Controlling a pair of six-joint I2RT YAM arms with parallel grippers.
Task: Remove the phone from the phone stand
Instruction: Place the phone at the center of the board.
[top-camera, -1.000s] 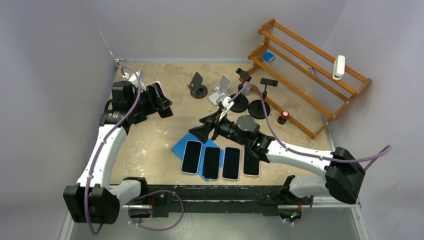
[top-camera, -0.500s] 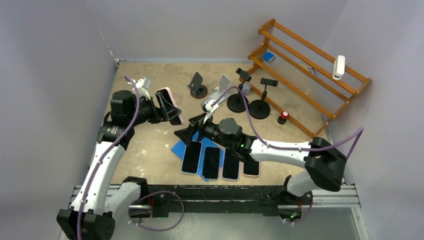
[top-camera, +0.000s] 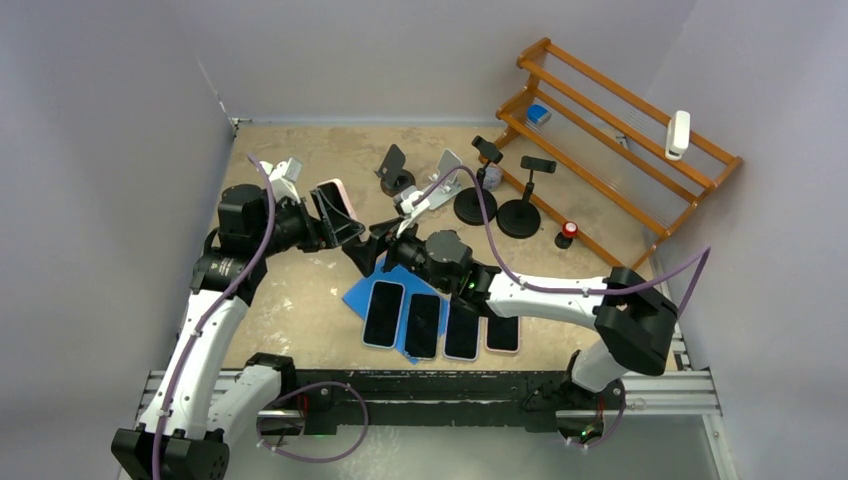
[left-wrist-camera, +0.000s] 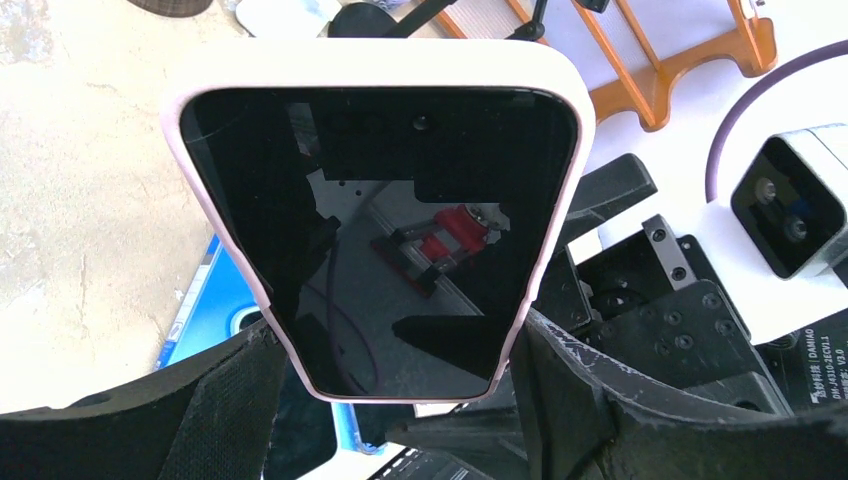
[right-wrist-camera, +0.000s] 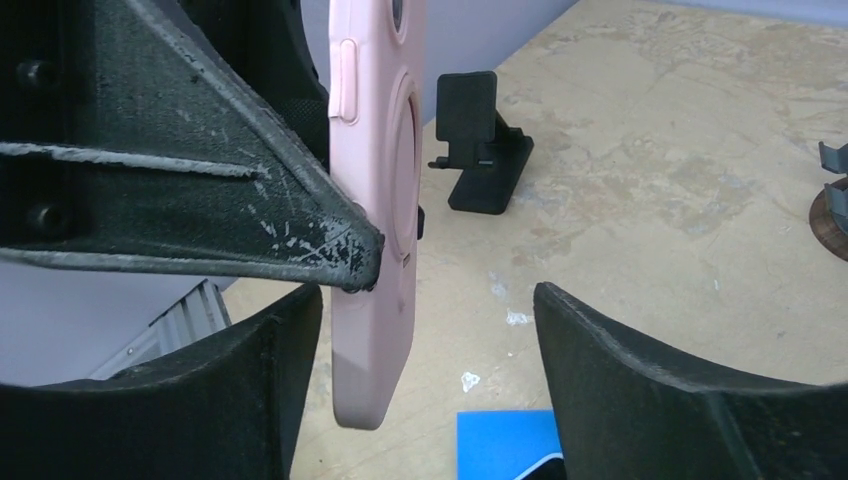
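**Pink phone held up between two arms**

Sandy beige surface (top-camera: 290, 295) fills the overhead frame, with grey walls around it. Left of centre, the left-arm jaws are closed on the pink-cased phone with a dark screen (top-camera: 338, 210), clamping its long sides and holding it off the surface. Just beside it, the right-arm jaws stand wide open and hold nothing; the phone's pink back sits in their gap. Behind, well apart, stands a black angled phone stand (right-wrist-camera: 485, 140). At lower centre, four dark-screened phones (top-camera: 422, 325) lie in a row, the left two on a blue mat (top-camera: 357, 293).
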